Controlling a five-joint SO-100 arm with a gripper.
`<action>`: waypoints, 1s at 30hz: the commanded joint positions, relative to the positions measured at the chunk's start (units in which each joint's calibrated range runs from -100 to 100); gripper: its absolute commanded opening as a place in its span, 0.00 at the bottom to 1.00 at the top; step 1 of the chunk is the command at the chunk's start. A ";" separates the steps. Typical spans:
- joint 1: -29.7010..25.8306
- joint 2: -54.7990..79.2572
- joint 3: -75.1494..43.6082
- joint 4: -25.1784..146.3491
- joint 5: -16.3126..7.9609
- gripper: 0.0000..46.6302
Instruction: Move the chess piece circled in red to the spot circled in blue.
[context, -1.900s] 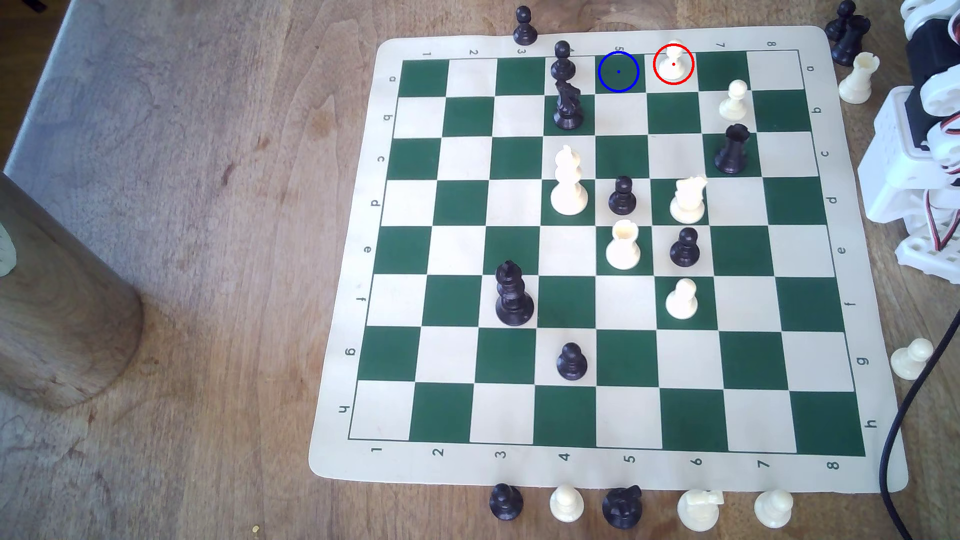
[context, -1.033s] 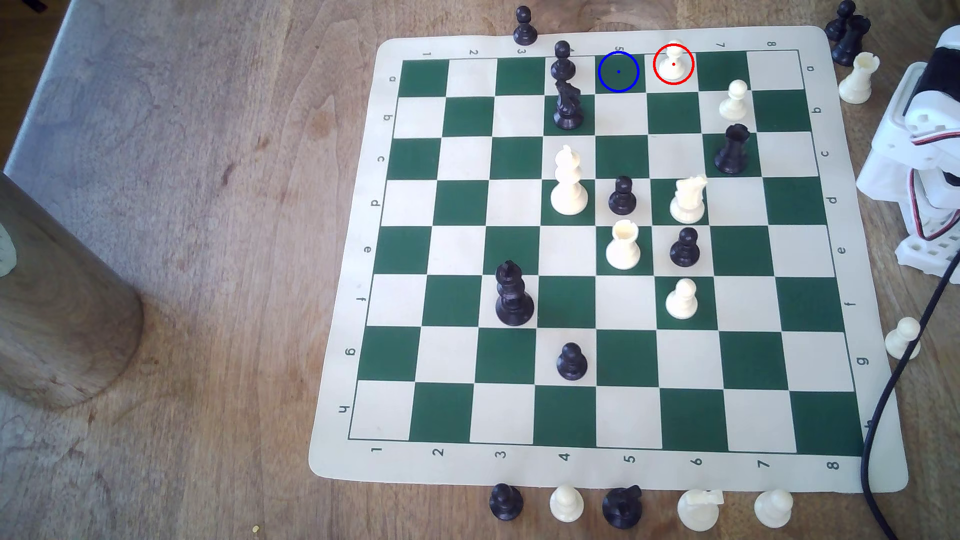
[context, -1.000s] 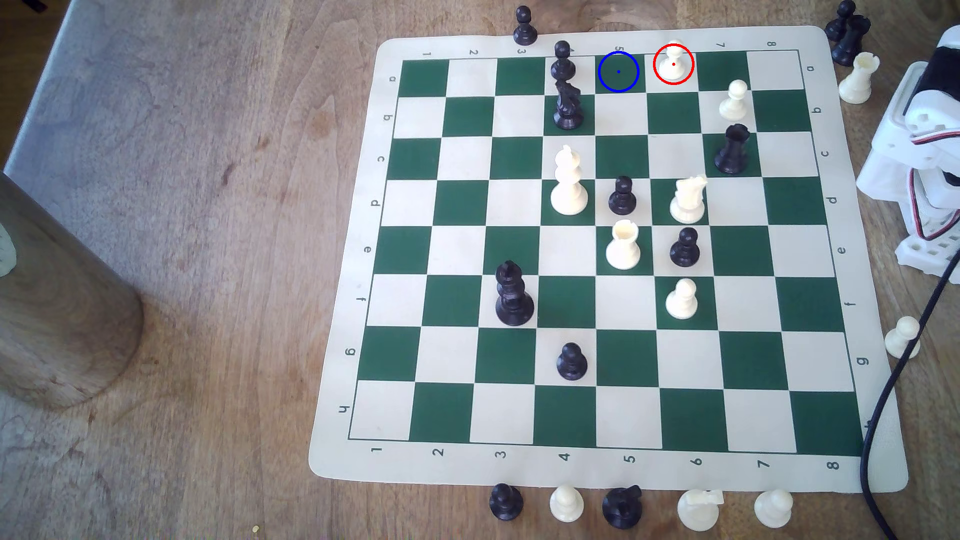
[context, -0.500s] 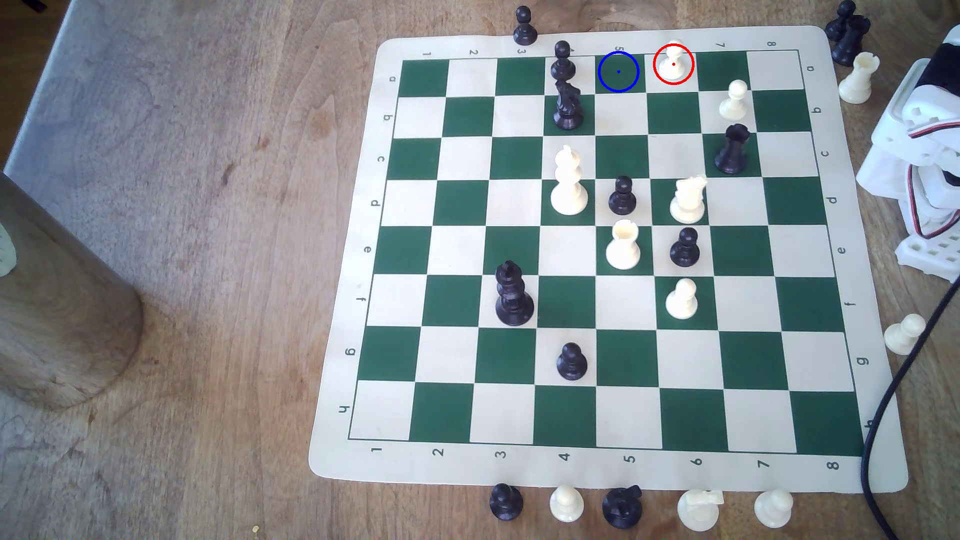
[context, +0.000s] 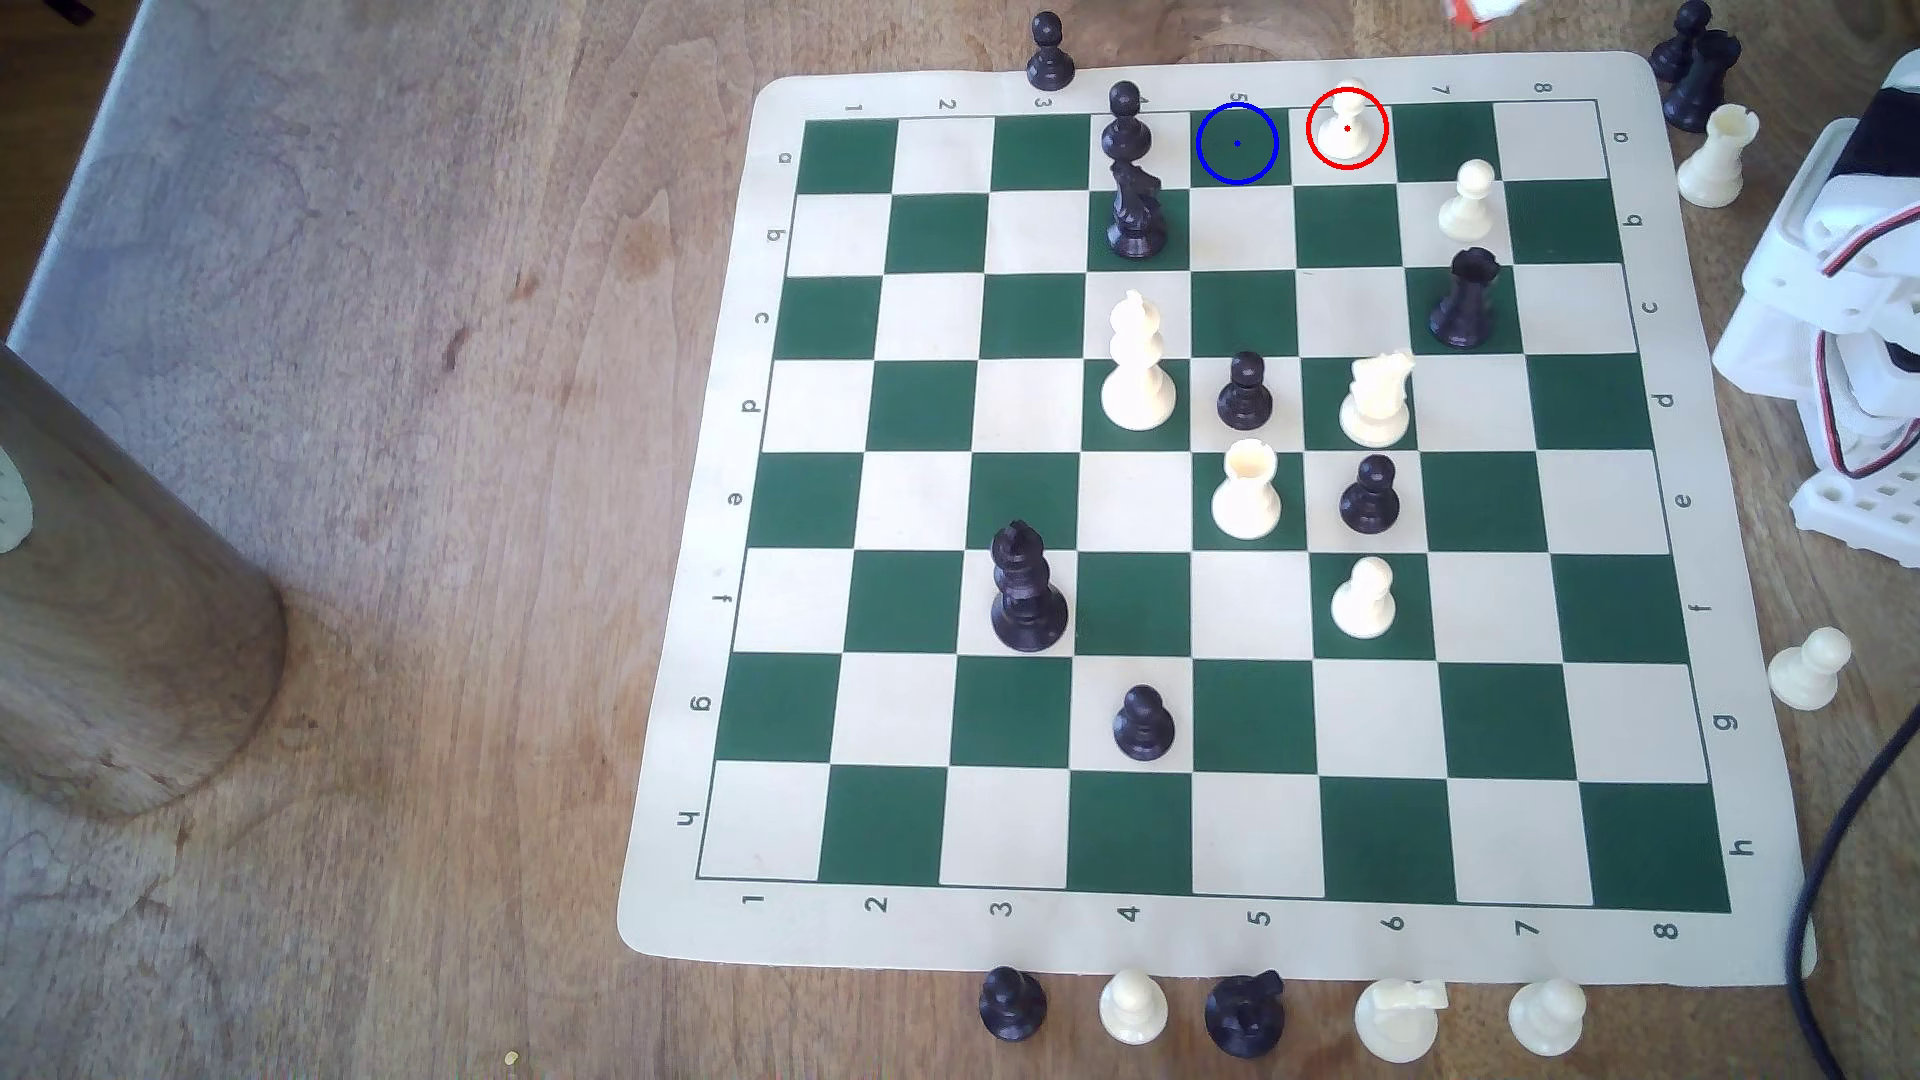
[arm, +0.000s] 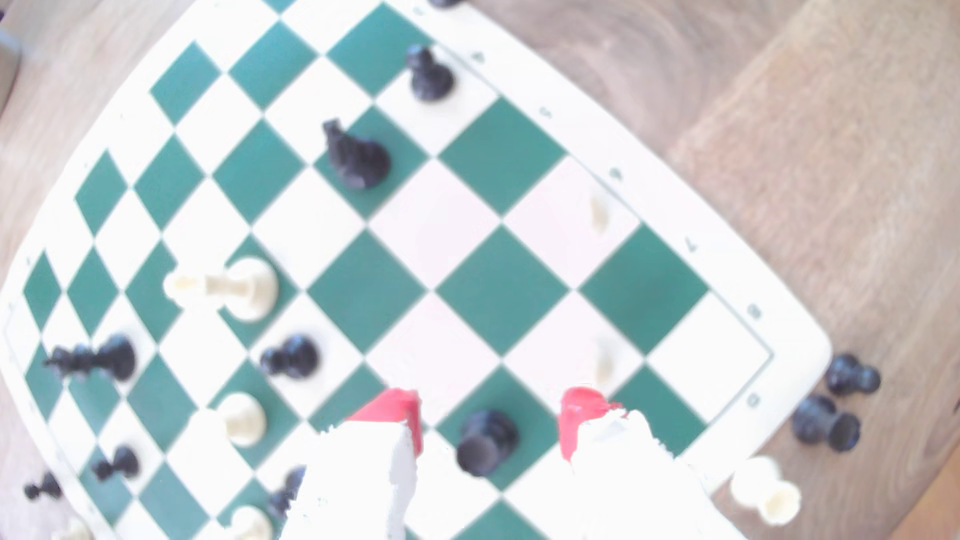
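Still unmoved: the chess piece (context: 1347, 127) is seen upright in the red ring on a far-row light square.
Just beside it, toward the exterior view's left, the spot (context: 1236, 143) is ringed blue; the gripper (arm: 491, 415) is held open, high above a black rook (arm: 485, 441).

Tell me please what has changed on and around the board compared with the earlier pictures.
The black cable swung at the board's corner toward the exterior view's right. The white pawn beside row g shifted slightly up the exterior view. The circled chess piece and the spot stayed as they were; nothing was grasped.
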 joint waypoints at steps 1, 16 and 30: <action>-0.27 8.59 -5.73 -3.70 -0.63 0.30; 6.22 29.72 -5.18 -17.54 2.74 0.31; 7.00 38.81 -8.45 -22.13 3.17 0.31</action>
